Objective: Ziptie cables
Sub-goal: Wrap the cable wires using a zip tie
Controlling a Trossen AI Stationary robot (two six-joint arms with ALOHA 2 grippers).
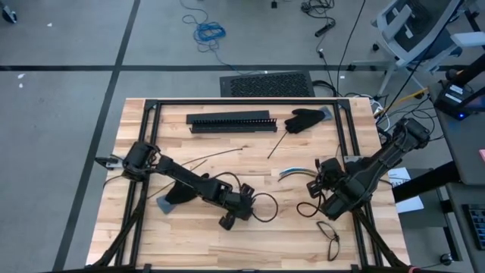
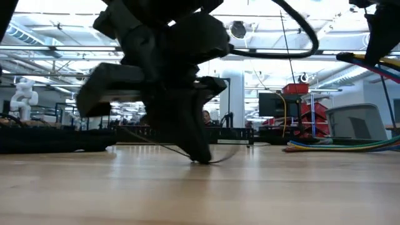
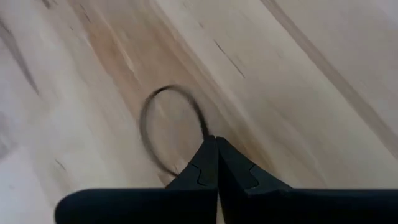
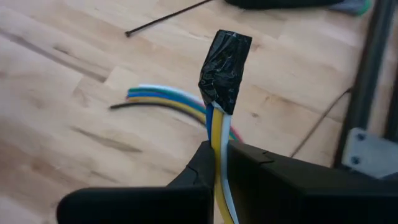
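Observation:
My left gripper (image 1: 248,206) is shut near the table's front middle, with a thin black strip bent into a loop (image 3: 163,127) coming out from its fingertips (image 3: 205,155). In the low view this gripper (image 2: 201,156) reaches down to the tabletop. My right gripper (image 4: 219,149) is shut on the bundle of coloured cables (image 4: 217,127), right of centre (image 1: 317,186). The bundle's black-taped end (image 4: 225,65) sticks out past the fingers. Its loose ends (image 4: 155,99) fan out on the wood. My left gripper pinches the black strip between its two fingertips where the loop closes (image 3: 207,132), coming steeply from above. The loop lies low over the wood ahead of the fingers. My right gripper pinches the yellow, white and blue cables (image 4: 219,140) just below the taped end, between both fingers. The fingers slant down and lie across the bundle; the taped end stands clear of the table.
A long black slotted bar (image 1: 231,121) and a black glove (image 1: 307,117) lie at the far side. Two straight black strips (image 1: 216,155) (image 1: 276,144) lie mid-table. Another black loop (image 1: 330,231) lies near the front right. A black frame rail (image 1: 345,129) edges the table.

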